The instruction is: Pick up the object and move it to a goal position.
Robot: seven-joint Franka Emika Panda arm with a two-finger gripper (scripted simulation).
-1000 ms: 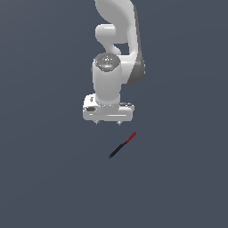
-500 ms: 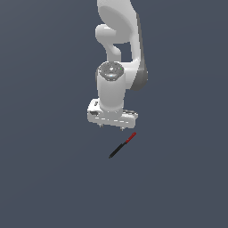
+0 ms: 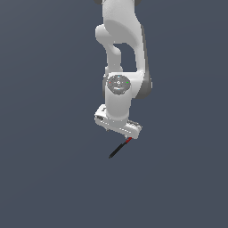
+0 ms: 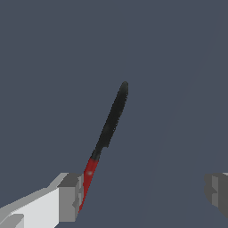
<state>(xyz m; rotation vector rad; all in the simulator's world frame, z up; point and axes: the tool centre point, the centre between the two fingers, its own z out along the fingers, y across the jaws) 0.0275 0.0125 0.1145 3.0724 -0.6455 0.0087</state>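
The object (image 3: 118,149) is a thin knife with a black blade and a red handle, lying flat on the dark grey floor. In the exterior view its red end is tucked just under the edge of my white gripper (image 3: 119,129), which hovers low above it. The wrist view shows the object (image 4: 109,129) running away from the camera, its red end beside one grey fingertip (image 4: 70,196). The other fingertip (image 4: 217,189) stands far off. My gripper (image 4: 142,193) is open, with nothing between the fingers.
A plain dark grey floor (image 3: 49,178) fills both views. The white arm (image 3: 120,40) rises above the gripper in the exterior view.
The gripper has come down and shifted toward the exterior view's right, turning at the wrist, so it now covers the object's red end. The object has not moved.
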